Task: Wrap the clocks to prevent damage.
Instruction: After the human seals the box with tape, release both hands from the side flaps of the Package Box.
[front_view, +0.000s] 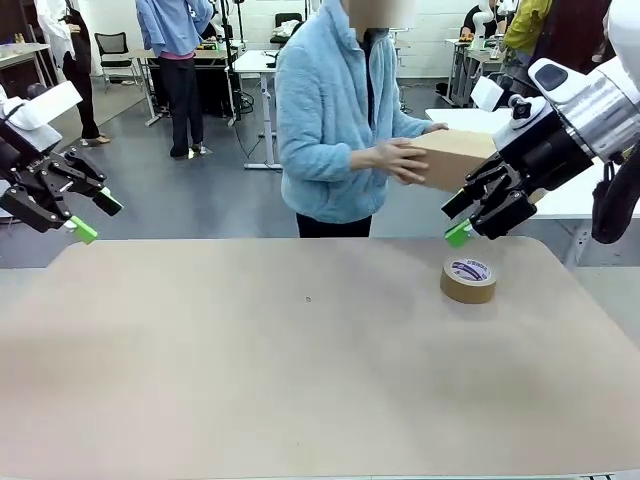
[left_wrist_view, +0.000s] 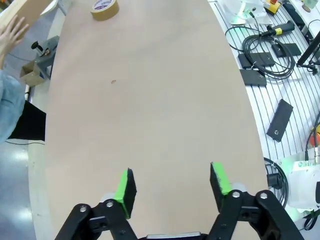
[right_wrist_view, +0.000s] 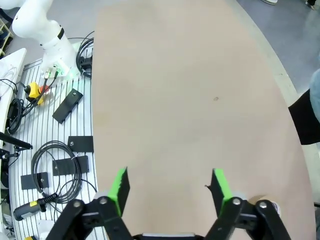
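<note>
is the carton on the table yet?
No. In the front view the person's hands hold the cardboard carton in the air beyond the table's far edge.

- the front camera is sitting high on the robot's side, looking across the table (front_view: 300, 370) at a person (front_view: 340, 130) standing at the far edge, taking in the whole tabletop.
- the left wrist camera is looking down its own fingers (left_wrist_view: 125, 187) and along the table's length toward a tape roll (left_wrist_view: 104, 8) at the far end.
- the right wrist camera is facing the opposite way along the table, from above its fingers (right_wrist_view: 119, 187).
- all three are sharing the tabletop; a small dark speck (front_view: 308, 298) is probably the same mark in each.
</note>
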